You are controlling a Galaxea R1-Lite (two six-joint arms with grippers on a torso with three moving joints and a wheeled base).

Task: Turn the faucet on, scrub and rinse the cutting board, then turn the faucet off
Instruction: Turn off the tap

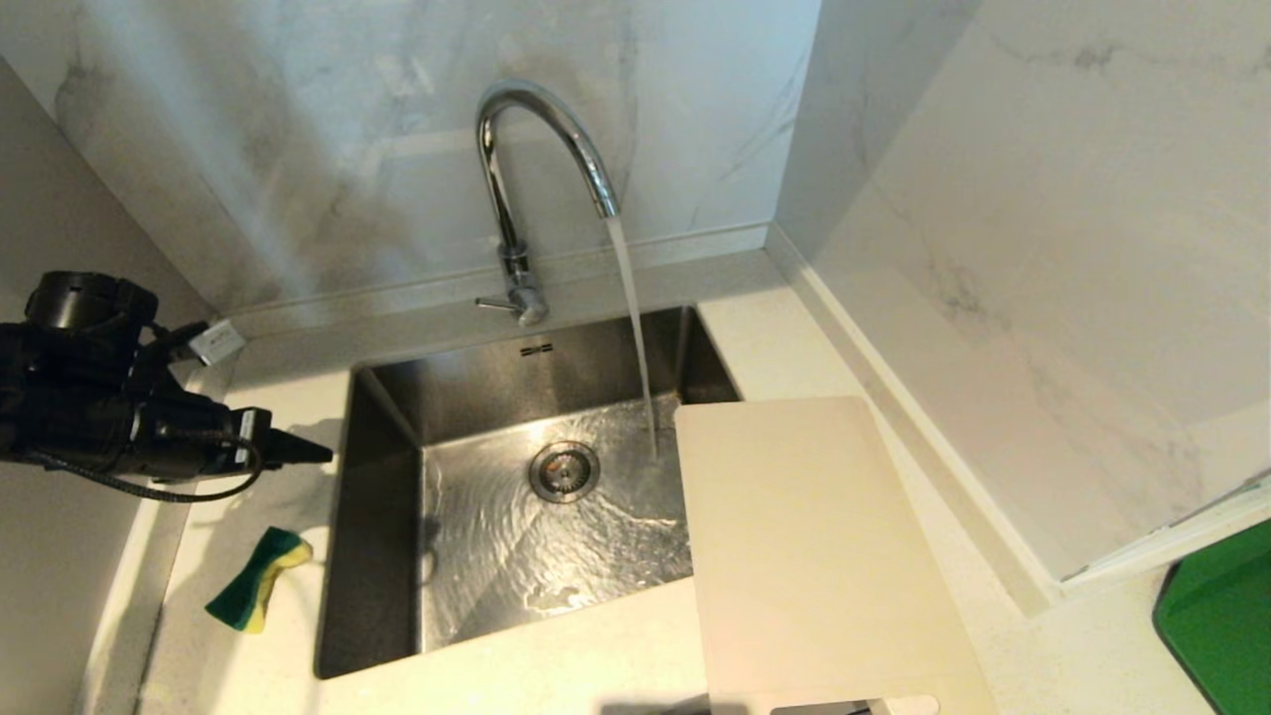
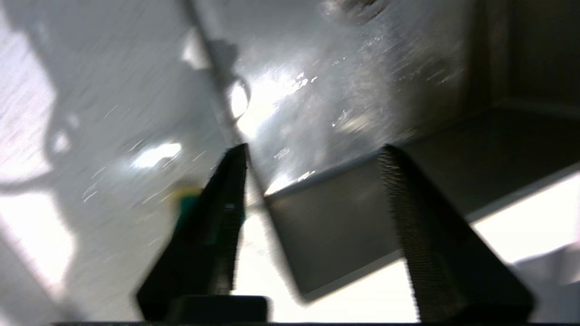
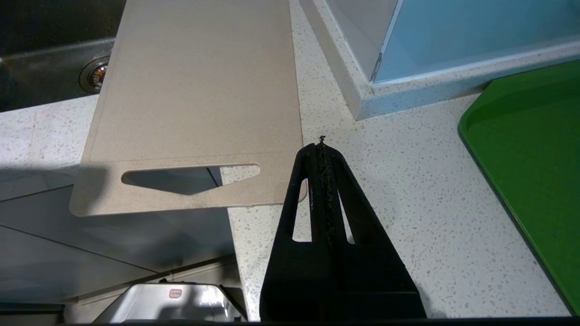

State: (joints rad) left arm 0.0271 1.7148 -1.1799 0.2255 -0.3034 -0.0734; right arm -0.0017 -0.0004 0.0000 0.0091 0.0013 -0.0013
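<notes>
Two grippers are being tracked, one working. Left gripper (image 1: 298,449) is being held above the counter just left of the sink (image 1: 382,556), jaws spread with nothing between them, as is being shown in its wrist view (image 2: 312,181).

Sponge (image 1: 256,578) is lying nearest, below and slightly nearer than the fingertips, on the counter (image 1: 556,665) beside the sink's left rim. Not being touched.

Beyond the fingertips, across the basin, water (image 1: 635,338) is being poured from the faucet (image 1: 541,179), striking the sink floor just beside the cutting board's edge. Lever (image 1: 494,304) is sitting at the faucet base, back and to the right of the claw.

Cutting board (image 1: 809,546) is lying farthest across, well apart from the left claw, one long edge overhanging the sink's right side, slot-handle end overhanging the counter front.

Right gripper (image 3: 322,149) is being kept parked over the counter just beside the board's handle corner, fingers pressed together, empty. Green tray (image 3: 530,149) is sitting further right.

Judgement: tap-on step is looking done; reaching for the faucet lever is likely next.

Risks being flagged:
- Sponge is lying tilted, close to the rim; an off-centre pinch could be nudging it into the basin.
- Board is being supported only partly; scrubbing pressure on either overhang could be tipping it.
- Stream is missing the board, so rinsing is needing a shift.
</notes>
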